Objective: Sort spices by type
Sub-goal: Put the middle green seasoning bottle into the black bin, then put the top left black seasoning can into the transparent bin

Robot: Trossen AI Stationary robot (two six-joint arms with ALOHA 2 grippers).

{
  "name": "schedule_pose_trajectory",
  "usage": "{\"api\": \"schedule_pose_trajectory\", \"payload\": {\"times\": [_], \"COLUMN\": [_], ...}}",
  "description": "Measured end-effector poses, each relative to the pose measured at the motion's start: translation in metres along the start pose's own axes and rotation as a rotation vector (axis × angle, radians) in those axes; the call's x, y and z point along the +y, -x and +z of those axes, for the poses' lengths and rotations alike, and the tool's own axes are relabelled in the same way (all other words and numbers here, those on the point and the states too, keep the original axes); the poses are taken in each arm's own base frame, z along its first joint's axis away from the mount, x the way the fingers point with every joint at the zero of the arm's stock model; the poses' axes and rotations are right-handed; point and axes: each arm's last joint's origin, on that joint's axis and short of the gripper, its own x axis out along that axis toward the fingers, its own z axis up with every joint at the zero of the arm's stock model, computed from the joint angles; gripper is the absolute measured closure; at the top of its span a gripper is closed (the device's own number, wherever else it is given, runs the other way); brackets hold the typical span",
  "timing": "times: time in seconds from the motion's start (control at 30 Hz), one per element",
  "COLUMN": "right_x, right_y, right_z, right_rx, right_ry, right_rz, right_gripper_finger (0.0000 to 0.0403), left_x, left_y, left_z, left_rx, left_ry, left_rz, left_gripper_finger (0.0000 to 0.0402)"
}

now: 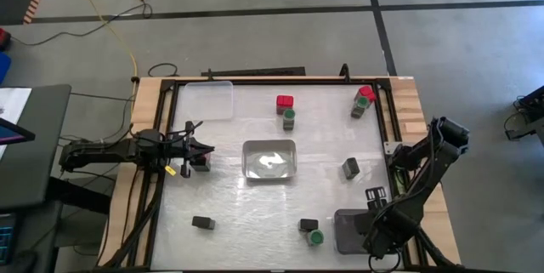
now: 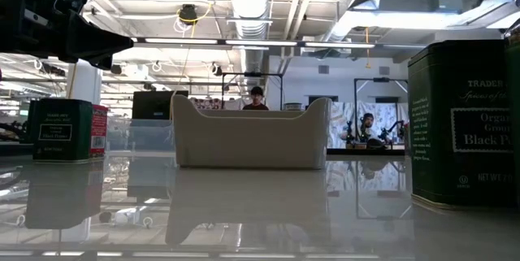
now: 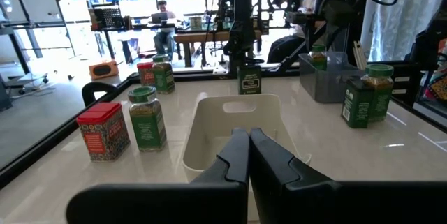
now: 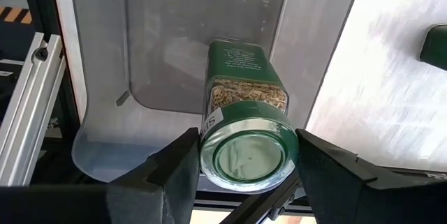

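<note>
Right wrist view had a green-capped spice jar (image 4: 244,123) held between the right gripper's (image 4: 246,155) two fingers, cap toward the camera, long axis running away from the wrist, roughly along the gripper's own line. Jaws pressed on both sides of the jar near the cap end, so gripping, not just straddling. Jar hung directly over the grey tray (image 4: 174,56); whether its base touched the tray floor I couldn't tell.

High view placed that tray (image 1: 344,237) at the table's near right corner with the right gripper (image 1: 378,243) over it. So for this jar the drop target was straight below, no lateral travel needed, just lower and release, as I judged it.

Left gripper (image 1: 204,150) sat at the left side of the table, fingers closed together on nothing in its wrist view (image 3: 248,155), pointing at the white bin (image 1: 269,159) in the table's middle. A dark spice box (image 1: 201,164) lay just beside its tip.

Other spices were scattered: red-capped tin (image 1: 284,102) with a green-capped jar (image 1: 289,117) touching or nearly so at the far middle, another red/dark pair (image 1: 363,99) far right, a black box (image 1: 351,167) right of the bin, a black box (image 1: 203,222) near left, and a black-and-green pair (image 1: 312,230) just left of the grey tray. The black box right of the bin was nearest the right arm. Clear tray (image 1: 209,99) at far left.
</note>
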Motion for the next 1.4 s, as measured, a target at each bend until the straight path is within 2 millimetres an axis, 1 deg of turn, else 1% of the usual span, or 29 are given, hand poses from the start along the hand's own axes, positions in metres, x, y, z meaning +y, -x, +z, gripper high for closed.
{"api": "schedule_pose_trajectory", "payload": {"times": [0.23,0.53,0.8,1.03,1.17,1.3,1.4], "right_x": [0.000,0.000,0.000,0.000,-0.004,-0.006,-0.008], "right_y": [0.000,0.000,0.001,0.019,0.029,0.036,0.041], "right_z": [0.000,0.000,0.000,-0.003,-0.005,-0.006,-0.007], "right_rx": [0.000,0.000,0.000,0.007,-0.005,-0.047,-0.069], "right_ry": [0.000,0.000,0.000,-0.001,-0.015,-0.127,-0.165], "right_rz": [0.000,0.000,0.001,-0.009,-0.072,-0.122,-0.157], "right_gripper_finger": [0.0160,0.0129,0.0127,0.0126,0.0126,0.0126,0.0126], "left_x": [0.000,0.000,0.000,0.000,0.000,0.000,0.000], "left_y": [0.000,0.000,0.000,0.000,0.000,0.000,0.000], "left_z": [0.000,0.000,0.000,0.000,0.000,0.000,0.000], "left_rx": [0.000,0.000,0.000,0.000,0.000,0.000,0.000], "left_ry": [0.000,0.000,0.000,0.000,0.000,0.000,0.000], "left_rz": [0.000,0.000,0.000,0.000,0.000,0.000,0.000], "left_gripper_finger": [0.0401,0.0401,0.0401,0.0401,0.0401,0.0401,0.0401]}}
